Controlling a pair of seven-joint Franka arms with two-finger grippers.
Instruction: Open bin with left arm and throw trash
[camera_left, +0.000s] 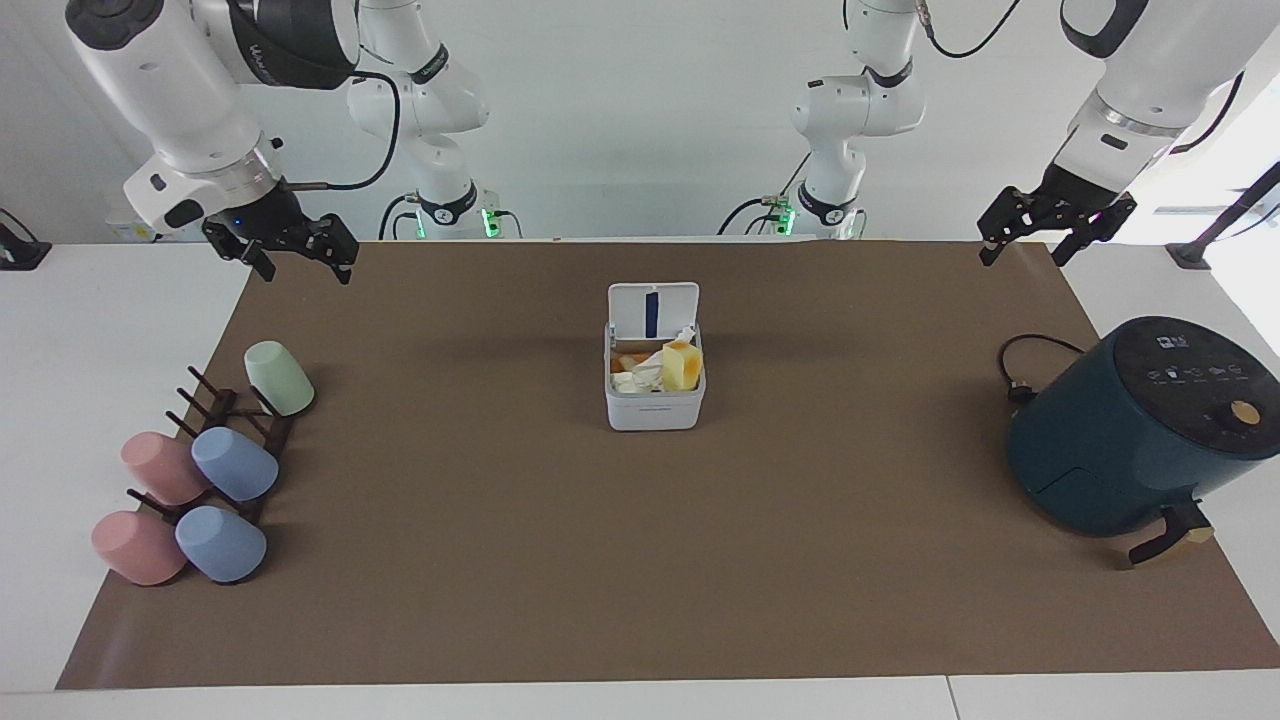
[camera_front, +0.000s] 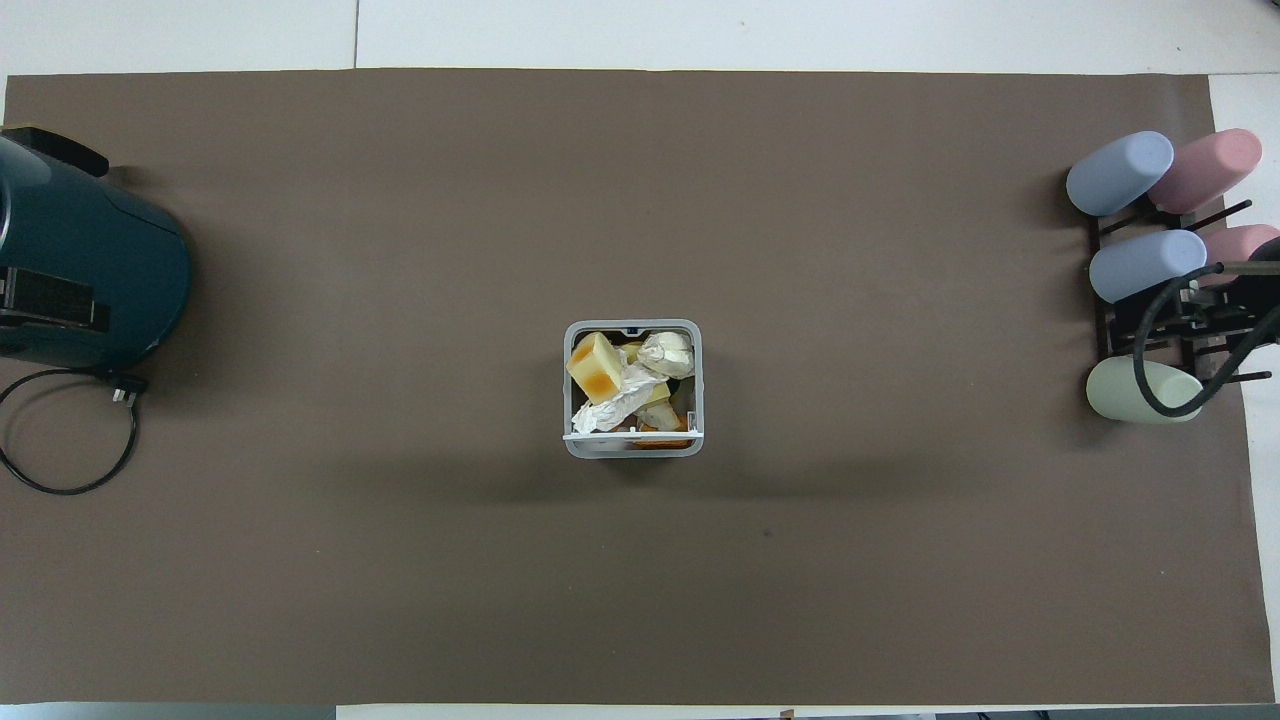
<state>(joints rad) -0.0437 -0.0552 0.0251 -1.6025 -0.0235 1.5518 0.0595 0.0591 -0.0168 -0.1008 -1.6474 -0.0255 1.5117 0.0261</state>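
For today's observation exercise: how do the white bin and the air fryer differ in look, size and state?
The bin is small, white and square; the air fryer is large, dark teal and rounded. The bin's lid stands open, showing a sponge and crumpled paper; the air fryer is closed. The air fryer has a cord; the bin has none. Both stand on the brown mat.

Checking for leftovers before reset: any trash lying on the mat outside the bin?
No: the sponge and crumpled tissue sit inside the open bin, and the mat around it shows no loose scraps.

White worktop (camera_left: 60, 330) under brown paper mat (camera_left: 640, 560): mid-mat small white square plastic bin (camera_left: 655, 405), dark-teal air fryer (camera_left: 1130, 430), dark cup rack (camera_left: 225, 420).
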